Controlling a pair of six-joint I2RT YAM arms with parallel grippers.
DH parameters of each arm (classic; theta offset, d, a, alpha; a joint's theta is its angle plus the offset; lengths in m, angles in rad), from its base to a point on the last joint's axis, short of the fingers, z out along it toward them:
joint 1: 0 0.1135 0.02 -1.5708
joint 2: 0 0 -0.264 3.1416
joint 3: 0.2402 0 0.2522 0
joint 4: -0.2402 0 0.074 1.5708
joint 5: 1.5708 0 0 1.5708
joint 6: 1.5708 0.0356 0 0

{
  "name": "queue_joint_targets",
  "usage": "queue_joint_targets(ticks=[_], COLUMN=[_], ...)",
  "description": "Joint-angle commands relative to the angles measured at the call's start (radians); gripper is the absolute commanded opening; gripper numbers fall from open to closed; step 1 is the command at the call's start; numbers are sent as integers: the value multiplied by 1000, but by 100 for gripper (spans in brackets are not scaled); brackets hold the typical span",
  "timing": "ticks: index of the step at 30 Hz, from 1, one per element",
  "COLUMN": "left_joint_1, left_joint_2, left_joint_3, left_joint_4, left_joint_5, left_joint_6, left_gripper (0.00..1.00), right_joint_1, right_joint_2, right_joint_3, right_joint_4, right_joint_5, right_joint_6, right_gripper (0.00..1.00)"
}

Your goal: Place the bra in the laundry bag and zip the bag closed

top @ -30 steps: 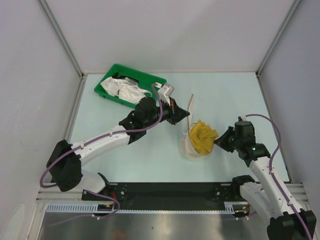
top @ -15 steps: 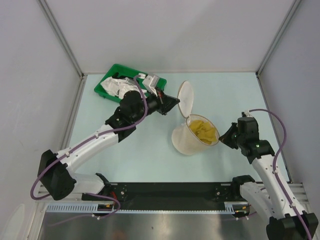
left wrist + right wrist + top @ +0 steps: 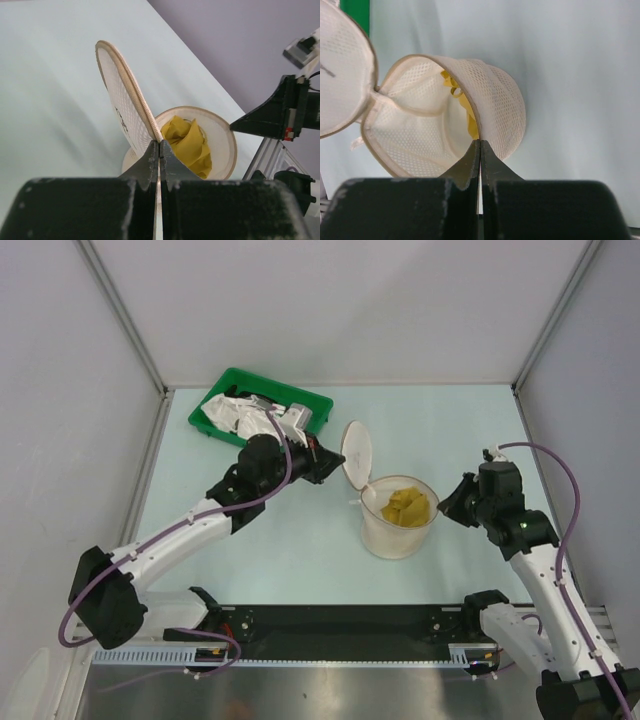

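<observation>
The laundry bag (image 3: 398, 530) stands open on the table, its lower half a beige mesh cup, its lid half (image 3: 356, 454) raised upright. The mustard-yellow bra (image 3: 407, 506) lies inside the cup; it also shows in the left wrist view (image 3: 189, 144) and, partly, in the right wrist view (image 3: 468, 111). My left gripper (image 3: 335, 462) is shut on the lid's rim (image 3: 131, 90). My right gripper (image 3: 447, 505) is shut on the cup's right rim (image 3: 485, 100). The bag's dark drawing shows on the lid face (image 3: 120, 118).
A green plastic tray (image 3: 300, 398) with shiny white bras (image 3: 238, 415) stands at the back left, just behind my left arm. White enclosure walls stand on three sides. The black mounting rail (image 3: 330, 625) runs along the near edge.
The cup has swung from tilted to upright and the bra has sunk inside it. My left gripper drew the lid left and back. My right gripper rose slightly with the rim.
</observation>
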State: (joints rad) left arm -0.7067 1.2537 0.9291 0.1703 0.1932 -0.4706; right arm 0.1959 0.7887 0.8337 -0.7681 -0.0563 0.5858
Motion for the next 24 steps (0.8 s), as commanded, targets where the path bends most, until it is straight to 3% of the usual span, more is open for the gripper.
queue_joint_targets(ticks=[1, 8, 15, 18, 20, 24], left_joint_1=[0, -2, -2, 1, 1, 12], left_joint_2=[-45, -16, 24, 36, -8, -114], left_joint_3=[-1, -33, -55, 19, 39, 60], left_joint_4=[21, 44, 113, 83, 83, 3], left_joint_5=[-18, 74, 91, 97, 71, -34], left_joint_6=[-7, -29, -76, -65, -63, -83], left_gripper=[0, 0, 0, 0, 0, 0], right_joint_1=[10, 19, 25, 100, 169, 255], right_joint_2=[50, 98, 162, 179, 193, 262], right_joint_3=[7, -12, -10, 77, 232, 416], right_joint_4=[30, 29, 26, 9, -29, -152], right_joint_5=[26, 107, 65, 120, 177, 138], right_joint_6=[-35, -109, -106, -104, -96, -80], right_gripper=[0, 0, 0, 0, 0, 0])
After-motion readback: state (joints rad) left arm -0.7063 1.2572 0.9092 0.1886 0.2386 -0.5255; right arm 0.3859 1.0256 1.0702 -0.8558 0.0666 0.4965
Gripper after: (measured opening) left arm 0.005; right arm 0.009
